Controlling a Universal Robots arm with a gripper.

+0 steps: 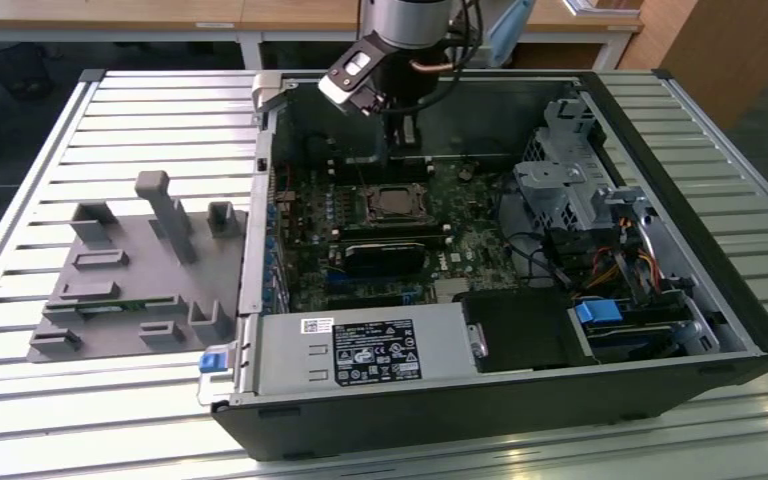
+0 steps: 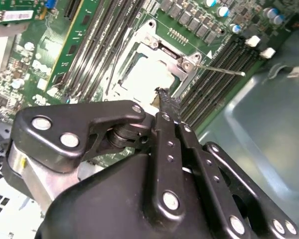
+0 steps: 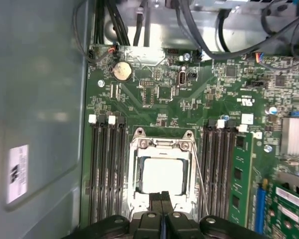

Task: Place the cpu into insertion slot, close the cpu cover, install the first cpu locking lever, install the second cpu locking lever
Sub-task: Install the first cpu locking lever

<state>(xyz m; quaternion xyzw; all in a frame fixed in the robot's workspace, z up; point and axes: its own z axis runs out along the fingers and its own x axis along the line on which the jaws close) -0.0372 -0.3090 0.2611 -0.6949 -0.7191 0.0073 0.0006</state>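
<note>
End effector (image 3: 162,198) closed, nothing gripped; you hover at cover (image 3: 135,174) edge, cpu (image 3: 162,175) straight ahead, lever (image 3: 198,174) running alongside.

exterior view: high, angled down on whole open pc case (image 1: 491,425) on slatted table (image 1: 91,410), fairly far off. both wrist views: way closer, aimed down past gripper (image 3: 162,195) at motherboard (image 3: 154,94). all 3 share insertion slot (image 1: 395,203), wrist pair also ram slots (image 3: 107,169).

No readable text, power supply label (image 1: 373,360) (print too fine), case-wall sticker (image 3: 17,174) illegible
</note>
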